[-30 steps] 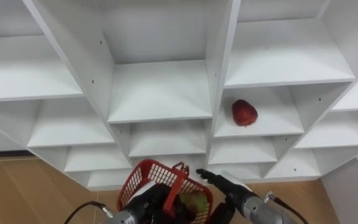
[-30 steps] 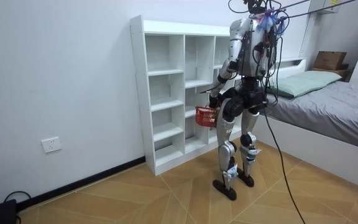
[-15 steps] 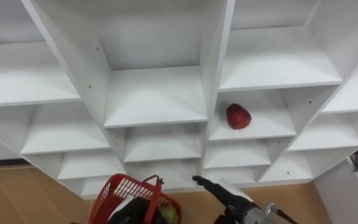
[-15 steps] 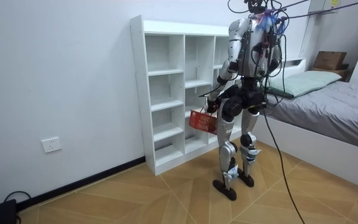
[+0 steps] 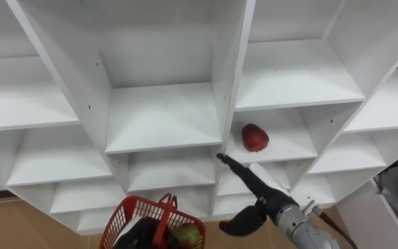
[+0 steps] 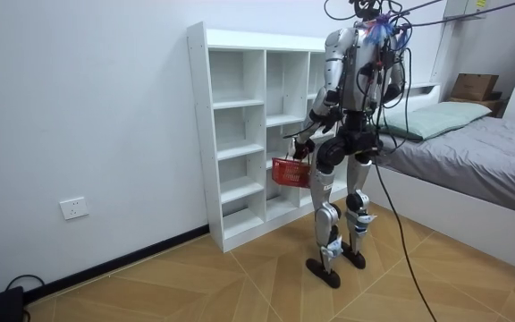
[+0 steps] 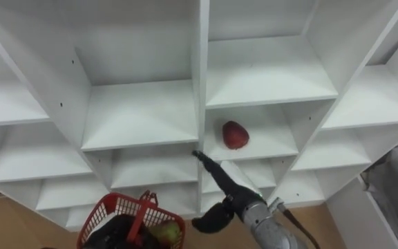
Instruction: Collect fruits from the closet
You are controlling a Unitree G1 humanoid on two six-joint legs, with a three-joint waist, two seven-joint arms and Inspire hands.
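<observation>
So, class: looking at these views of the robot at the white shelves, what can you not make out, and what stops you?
Left hand: too small in the room view to read its hold; in the eye views the lower edge cuts off part of it.
Basket's contents: one greenish fruit shows; the lower edge cuts off the rest.
Red fruit on the shelf: its kind, too small.
Lower compartments: partly behind the right hand.

Closet: white board, smooth, matt. Basket: red plastic lattice. Red fruit: slightly glossy skin. Floor: smooth wood-look planks, light sheen.
</observation>
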